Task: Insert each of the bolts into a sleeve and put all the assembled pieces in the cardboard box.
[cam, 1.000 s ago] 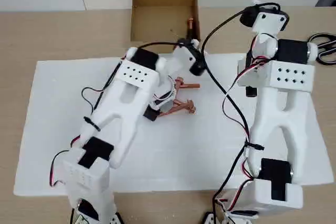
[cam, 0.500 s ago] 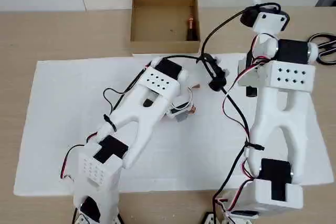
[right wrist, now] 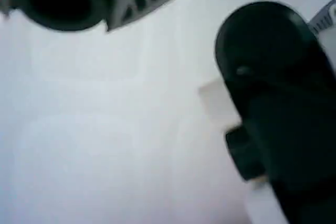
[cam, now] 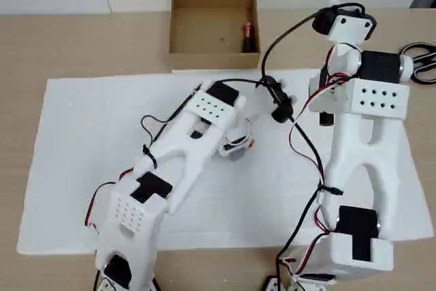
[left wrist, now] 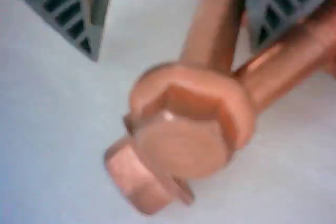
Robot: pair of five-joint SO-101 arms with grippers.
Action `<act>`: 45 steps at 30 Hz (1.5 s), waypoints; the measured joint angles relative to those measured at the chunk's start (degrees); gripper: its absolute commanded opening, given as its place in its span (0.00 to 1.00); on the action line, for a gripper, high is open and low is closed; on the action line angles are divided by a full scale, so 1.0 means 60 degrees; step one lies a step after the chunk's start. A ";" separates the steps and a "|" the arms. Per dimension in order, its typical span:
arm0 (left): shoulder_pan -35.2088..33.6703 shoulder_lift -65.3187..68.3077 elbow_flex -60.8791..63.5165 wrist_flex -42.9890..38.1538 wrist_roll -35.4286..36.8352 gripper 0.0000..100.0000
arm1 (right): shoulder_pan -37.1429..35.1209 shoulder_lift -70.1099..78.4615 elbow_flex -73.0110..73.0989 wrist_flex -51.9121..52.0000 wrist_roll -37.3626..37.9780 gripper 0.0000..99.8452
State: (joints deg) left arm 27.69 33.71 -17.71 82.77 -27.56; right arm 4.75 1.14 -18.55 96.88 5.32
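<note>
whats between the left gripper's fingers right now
A copper bolt shank runs between the left gripper's open fingers, close beside one and well apart from the other, over the white sheet. The left wrist view shows it.

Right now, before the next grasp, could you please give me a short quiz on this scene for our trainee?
1. True or false: the cardboard box holds one copper-tipped piece.
2. What lies on the white sheet by the left jaws? A) copper bolts B) a spoon C) a battery
3. Fill in: in the high view, the piece in the box lies near the box's ____ wall.
Key: 1 true; 2 A; 3 right.
</note>
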 measured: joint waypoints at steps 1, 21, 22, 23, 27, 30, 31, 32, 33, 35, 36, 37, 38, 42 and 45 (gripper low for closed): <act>0.0000 0.0000 0.0000 0.0000 0.0000 0.17 | 0.0000 0.0000 0.0000 0.0000 0.0000 0.00; 0.0000 0.0000 0.0000 0.0000 0.0015 0.02 | 0.0000 0.0000 0.0000 0.0000 0.0000 0.00; 0.0000 0.0000 0.0000 0.0000 0.0015 0.01 | 0.0000 0.0000 0.0000 0.0000 0.0000 0.00; 0.0015 0.0000 0.0000 0.0000 -0.0044 0.01 | 0.0000 0.0000 0.0000 0.0000 0.0000 0.00; 0.0029 0.0000 0.0000 0.0000 -0.0044 0.01 | 0.0000 0.0000 0.0000 0.0000 0.0000 0.00; 0.0029 0.0000 0.0000 0.0000 -0.0044 0.01 | 0.0000 0.0000 0.0000 0.0000 0.0000 0.00; 0.0029 0.0000 0.0000 0.0000 -0.0044 0.01 | 0.0000 0.0000 0.0000 0.0000 0.0000 0.00; 0.0029 0.0000 0.0000 0.0000 -0.0044 0.01 | 0.0000 0.0000 0.0000 0.0000 0.0000 0.00; 0.0029 0.0000 0.0000 0.0000 -0.0044 0.01 | 0.0000 0.0000 0.0000 0.0000 0.0000 0.00; 0.0029 0.0000 0.0000 0.0000 -0.0044 0.01 | 0.0000 0.0000 0.0000 0.0000 0.0000 0.00; 0.0029 0.0000 -0.0044 0.0015 -0.0044 0.01 | 0.0000 0.0000 0.0000 0.0000 0.0000 0.00; 0.0029 0.0015 -0.0176 0.0117 -0.0044 0.01 | 0.0000 0.0000 0.0000 0.0000 0.0000 0.00; 0.0029 0.0015 -0.0322 0.0264 -0.0015 0.01 | 0.0000 0.0000 0.0000 0.0000 0.0000 0.00; 0.0029 0.0015 -0.1231 0.0864 0.0073 0.01 | 0.0000 0.0000 0.0000 0.0000 0.0000 0.00; -0.0044 0.0015 -0.1993 0.1407 0.0278 0.01 | 0.0000 0.0000 0.0000 0.0000 0.0000 0.00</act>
State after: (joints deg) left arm 27.43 33.80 -29.67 91.21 -25.89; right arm 4.75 1.14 -18.55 96.88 5.32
